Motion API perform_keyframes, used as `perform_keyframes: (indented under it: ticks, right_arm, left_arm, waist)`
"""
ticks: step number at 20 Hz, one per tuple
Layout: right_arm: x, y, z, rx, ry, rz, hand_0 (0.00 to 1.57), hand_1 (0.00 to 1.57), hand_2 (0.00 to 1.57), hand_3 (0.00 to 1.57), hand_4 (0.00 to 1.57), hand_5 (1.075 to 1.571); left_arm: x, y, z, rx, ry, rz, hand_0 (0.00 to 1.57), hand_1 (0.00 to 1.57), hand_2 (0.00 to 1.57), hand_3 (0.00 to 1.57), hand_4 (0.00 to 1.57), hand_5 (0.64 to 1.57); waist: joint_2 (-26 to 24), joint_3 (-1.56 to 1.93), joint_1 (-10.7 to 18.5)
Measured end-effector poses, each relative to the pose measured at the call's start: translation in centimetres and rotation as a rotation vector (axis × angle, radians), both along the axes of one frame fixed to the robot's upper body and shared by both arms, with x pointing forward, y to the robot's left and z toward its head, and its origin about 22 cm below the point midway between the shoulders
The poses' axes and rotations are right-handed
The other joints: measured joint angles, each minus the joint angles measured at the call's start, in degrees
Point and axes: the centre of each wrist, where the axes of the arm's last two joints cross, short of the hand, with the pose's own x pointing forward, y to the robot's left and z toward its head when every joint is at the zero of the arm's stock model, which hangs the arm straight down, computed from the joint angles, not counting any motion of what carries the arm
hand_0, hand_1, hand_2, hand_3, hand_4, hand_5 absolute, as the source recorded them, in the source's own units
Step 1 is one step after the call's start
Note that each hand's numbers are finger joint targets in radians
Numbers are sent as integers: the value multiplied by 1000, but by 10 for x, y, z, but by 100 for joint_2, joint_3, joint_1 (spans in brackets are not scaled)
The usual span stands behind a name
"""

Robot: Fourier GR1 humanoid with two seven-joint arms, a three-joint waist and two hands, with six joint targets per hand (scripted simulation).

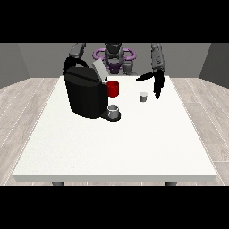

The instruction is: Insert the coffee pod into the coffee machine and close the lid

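Observation:
A small grey coffee pod (143, 97) stands on the white table (116, 143), right of centre. The hand at the view's right (156, 82) hangs just right of and above the pod, its fingers straight and pointing down, its thumb stretched out to the left; it holds nothing. The black coffee machine (86, 94) stands at the table's left, its grey lid (100, 69) tilted up and open. The hand at the view's left is hidden behind the machine.
A red pod holder juts from the machine's front. A grey cup (114, 111) sits on the machine's drip base. The table's front half is bare white surface.

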Motion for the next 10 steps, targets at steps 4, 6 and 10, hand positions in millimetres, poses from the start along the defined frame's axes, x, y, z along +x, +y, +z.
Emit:
perform_keyframes:
  ticks: [4,6,10]
  right_arm:
    - [7,3,-3,-17,13,-9,0,0,0,0,424,1571]
    - [9,0,-7,-17,28,-12,0,0,0,0,412,1571]
    - [11,-1,-16,-26,58,-23,0,0,0,0,393,1571]
  left_arm:
    - [6,4,-2,62,23,-28,0,0,459,0,0,1571]
    - [8,-3,-7,92,39,-41,223,223,529,222,0,1571]
    - [11,-6,-14,127,92,-31,807,807,847,501,0,1571]
  waist:
    - [31,0,53]
    - [-12,1,69]
    - [-125,2,92]
